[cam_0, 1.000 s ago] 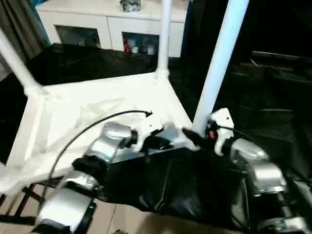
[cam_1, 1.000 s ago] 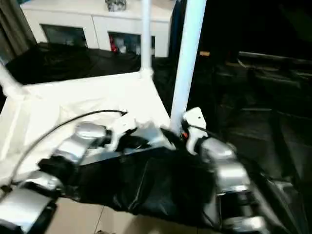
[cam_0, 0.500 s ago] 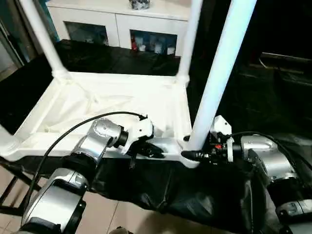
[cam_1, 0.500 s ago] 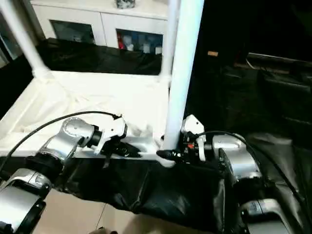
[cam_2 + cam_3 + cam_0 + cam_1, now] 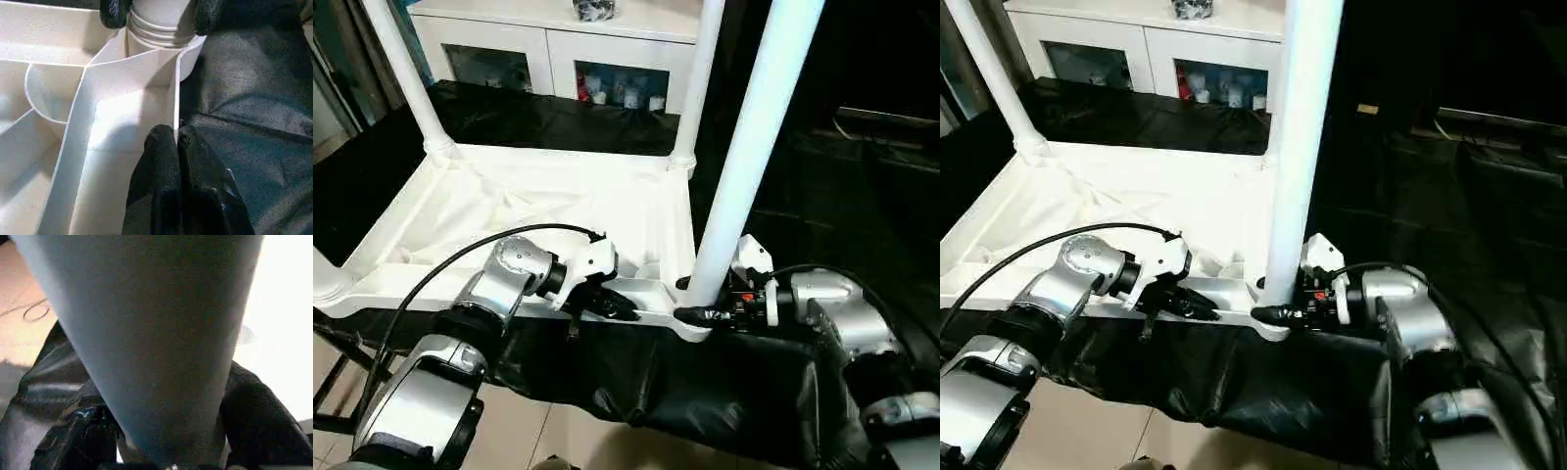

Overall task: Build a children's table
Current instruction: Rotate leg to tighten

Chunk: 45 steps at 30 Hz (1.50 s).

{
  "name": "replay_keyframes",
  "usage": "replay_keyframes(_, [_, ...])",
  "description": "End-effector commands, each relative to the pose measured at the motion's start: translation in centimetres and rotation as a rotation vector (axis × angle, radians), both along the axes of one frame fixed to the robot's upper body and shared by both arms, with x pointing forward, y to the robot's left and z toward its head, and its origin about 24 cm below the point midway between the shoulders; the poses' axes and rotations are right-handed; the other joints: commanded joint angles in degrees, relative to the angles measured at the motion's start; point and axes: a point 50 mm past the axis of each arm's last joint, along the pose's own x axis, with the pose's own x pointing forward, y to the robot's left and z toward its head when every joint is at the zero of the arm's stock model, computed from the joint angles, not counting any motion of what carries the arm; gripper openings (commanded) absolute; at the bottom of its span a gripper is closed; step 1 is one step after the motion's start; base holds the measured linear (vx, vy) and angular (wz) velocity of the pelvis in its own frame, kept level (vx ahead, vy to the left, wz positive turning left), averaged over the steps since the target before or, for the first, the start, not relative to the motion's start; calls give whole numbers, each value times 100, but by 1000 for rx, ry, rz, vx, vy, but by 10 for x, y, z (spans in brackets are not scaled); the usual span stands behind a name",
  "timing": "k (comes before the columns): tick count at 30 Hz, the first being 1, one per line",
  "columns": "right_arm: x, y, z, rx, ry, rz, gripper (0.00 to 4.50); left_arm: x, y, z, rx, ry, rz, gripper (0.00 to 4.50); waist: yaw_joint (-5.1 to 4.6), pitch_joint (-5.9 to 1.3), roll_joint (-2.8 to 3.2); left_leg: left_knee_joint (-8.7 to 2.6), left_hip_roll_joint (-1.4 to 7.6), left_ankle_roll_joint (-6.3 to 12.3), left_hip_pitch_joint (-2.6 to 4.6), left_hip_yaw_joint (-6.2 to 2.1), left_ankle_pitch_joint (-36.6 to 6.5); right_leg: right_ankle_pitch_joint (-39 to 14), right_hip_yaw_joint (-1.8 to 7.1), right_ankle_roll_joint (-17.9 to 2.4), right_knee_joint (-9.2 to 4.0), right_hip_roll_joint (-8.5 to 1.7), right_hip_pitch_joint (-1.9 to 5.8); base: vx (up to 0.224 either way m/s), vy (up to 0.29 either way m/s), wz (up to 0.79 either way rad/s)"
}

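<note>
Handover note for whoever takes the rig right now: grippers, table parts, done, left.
Left gripper: fingers shut on the near rim of the white plastic ribbed tabletop, which lies upside down on the black-covered work table.
Right gripper: fingers around the base of the near-right white cylindrical leg, at its corner socket.
Done: two far legs stand upright in their sockets.
Left: confirm the near-right leg is seated; the near-left corner is at the frame edge, so check its leg.

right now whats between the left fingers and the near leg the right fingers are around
Only a bare stretch of the tabletop's near rim and ribs lies between the left fingers and the leg; the left wrist view shows it.
</note>
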Motion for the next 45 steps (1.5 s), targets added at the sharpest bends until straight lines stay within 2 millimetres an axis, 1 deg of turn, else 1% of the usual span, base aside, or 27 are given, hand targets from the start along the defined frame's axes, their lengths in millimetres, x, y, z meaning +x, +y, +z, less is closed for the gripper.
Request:
replay_keyframes(1, [0, 22, -17, -24, 8, -144, 248, 7, -18, -1, -12, -20, 112, 0, -9, -285, -11, -408, 285, 100, 80, -120, -1707, -1825, 227, -1356, -429, -374, 229, 0, 0, 0])
replay_keyframes(2, [1, 23, -18, -28, 3, -181, 248, 8, -19, -2, -15, -21, 129, 0, -39, -264, -24, -423, 275, 16, 89, -127, -1862, -2154, 230, -1259, -460, -376, 219, 0, 0, 0])
replay_keyframes(3, [3, 24, -19, -34, -3, -236, 247, 8, -22, -2, -21, -20, 154, 0, -83, -250, -26, -433, 257, -119, 138, -174, -2179, -2859, 207, -1045, -522, -398, 197, 0, 0, 0])
replay_keyframes(4, [5, 26, -20, -33, -4, -302, 245, 9, -24, -3, -27, -24, 174, 0, -106, -252, -33, -430, 240, -143, 153, -196, -2299, -3253, 197, -851, -582, -412, 192, 0, 0, 0])
replay_keyframes(6, [7, 35, -22, 7, 20, -466, 223, 10, -35, -5, -48, -31, 249, 0, -155, -230, -45, -459, 245, -149, 131, -208, -2302, -3381, 221, -703, -605, -386, 171, 0, 0, 0])
replay_keyframes(7, [8, 41, -23, 8, 22, -547, 223, 11, -42, -6, -56, -35, 280, 0, -165, -246, -51, -460, 238, -166, 149, -221, -2359, -3463, 201, -640, -630, -393, 154, 0, 0, 0])
replay_keyframes(11, [9, 61, -25, 0, 34, -708, 206, 11, -62, -7, -81, -58, 356, 0, -200, -246, -41, -484, 229, -176, 156, -225, -2445, -3388, 198, -549, -656, -377, 128, 0, 0, 0])
replay_keyframes(12, [10, 73, -23, 9, 36, -772, 201, 10, -70, -7, -89, -78, 376, 0, -212, -254, -55, -494, 233, -156, 175, -221, -2467, -3264, 197, -551, -666, -371, 112, 0, 0, 0])
replay_keyframes(15, [11, 80, -22, 18, 32, -789, 201, 8, -74, -8, -87, -87, 371, 0, -223, -248, -46, -506, 232, -149, 177, -219, -2545, -3099, 219, -579, -665, -368, 99, 0, 0, 0])
replay_keyframes(16, [12, 87, -14, 60, -12, -776, 201, 5, -78, -10, -94, -84, 349, 0, -238, -248, -50, -517, 232, -135, 165, -223, -2582, -3037, 223, -587, -659, -365, 105, 0, 0, 0])
replay_keyframes(17, [13, 88, -9, 91, -36, -774, 234, 3, -78, -10, -98, -80, 344, 0, -257, -252, -70, -522, 231, -119, 140, -220, -2557, -2935, 230, -598, -648, -362, 119, 0, 0, 0])
replay_keyframes(18, [14, 86, -8, 103, -32, -778, 255, 2, -77, -10, -99, -82, 338, 0, -253, -256, -65, -519, 233, -106, 148, -217, -2550, -2888, 237, -610, -642, -369, 117, 0, 0, 0])
replay_keyframes(20, [15, 84, -7, 117, -25, -789, 268, 2, -76, -10, -100, -87, 330, 0, -272, -254, -86, -512, 225, -57, 138, -207, -2498, -2844, 250, -643, -637, -370, 118, 0, 0, 0])
replay_keyframes(22, [16, 78, -4, 127, -32, -755, 270, 1, -70, -9, -105, -91, 307, 0, -275, -252, -80, -512, 225, 11, 117, -203, -2403, -2797, 258, -662, -629, -377, 130, 0, 0, 0])
replay_keyframes(24, [14, 71, -2, 145, -27, -684, 310, 0, -65, -8, -118, -87, 273, 0, -273, -265, -95, -509, 229, 67, 91, -195, -2244, -2668, 265, -679, -616, -383, 162, 0, 0, 0])
replay_keyframes(26, [10, 62, -3, 130, -22, -588, 318, -2, -58, -7, -122, -87, 225, 0, -252, -270, -117, -491, 232, 163, 77, -174, -2065, -2428, 277, -742, -590, -379, 190, 0, 0, 0])
replay_keyframes(27, [7, 56, -4, 111, -26, -534, 325, -3, -54, -7, -119, -82, 211, 0, -242, -269, -113, -485, 236, 190, 79, -164, -2006, -2363, 286, -764, -588, -380, 180, 0, 0, 0])
replay_keyframes(28, [7, 56, -4, 111, -26, -534, 336, -3, -54, -7, -119, -82, 211, 0, -235, -277, -119, -472, 234, 229, 67, -154, -1868, -2178, 286, -838, -559, -378, 200, 0, 0, 0])
replay_keyframes(30, [1, 40, -6, 62, -37, -393, 347, -4, -43, -6, -115, -68, 167, 0, -217, -297, -118, -452, 230, 292, 59, -139, -1575, -1891, 279, -962, -520, -378, 229, 0, 0, 0])
replay_keyframes(31, [1, 40, -6, 62, -37, -393, 357, -4, -43, -6, -115, -68, 167, 0, -207, -303, -119, -444, 232, 316, 65, -136, -1520, -1808, 272, -1000, -512, -376, 238, 0, 0, 0])
replay_keyframes(35, [-4, 18, -9, -22, -46, -225, 357, -5, -32, -1, -125, -32, 90, 0, -174, -328, -120, -400, 237, 434, 51, -106, -1184, -1283, 263, -1224, -440, -366, 270, 0, 0, 0])
replay_keyframes(37, [-5, 14, -8, -29, -35, -179, 357, -5, -30, 0, -130, -19, 72, 0, -122, -334, -110, -380, 255, 530, 40, -91, -1010, -982, 242, -1369, -386, -344, 281, 0, 0, 0])
replay_keyframes(39, [-5, 10, -6, -23, -20, -117, 357, -6, -25, 1, -118, -2, 41, 0, -89, -340, -116, -372, 264, 558, 44, -88, -937, -869, 238, -1431, -366, -345, 283, 0, 0, 0])
replay_keyframes(41, [-5, 7, -4, -17, -4, -77, 357, -6, -22, 1, -106, 11, 18, 0, -62, -338, -119, -367, 261, 573, 45, -85, -980, -953, 234, -1462, -369, -356, 287, 0, 0, 0])
replay_keyframes(42, [-5, 6, -3, -20, 7, -63, 332, -7, -21, 1, -101, 15, 6, 0, -60, -328, -115, -373, 269, 551, 53, -86, -1057, -1085, 230, -1467, -385, -354, 276, 0, 0, 0])
replay_keyframes(44, [-4, 5, -3, -31, 14, -46, 324, -7, -20, 2, -97, 21, -5, 0, -56, -324, -106, -378, 281, 483, 61, -90, -1118, -1183, 231, -1464, -387, -358, 268, 0, 0, 0])
replay_keyframes(45, [-3, 4, -3, -33, 26, -25, 319, -7, -20, 2, -94, 27, -20, 0, -51, -326, -121, -379, 285, 445, 64, -93, -1142, -1229, 230, -1465, -383, -365, 268, 0, 0, 0])
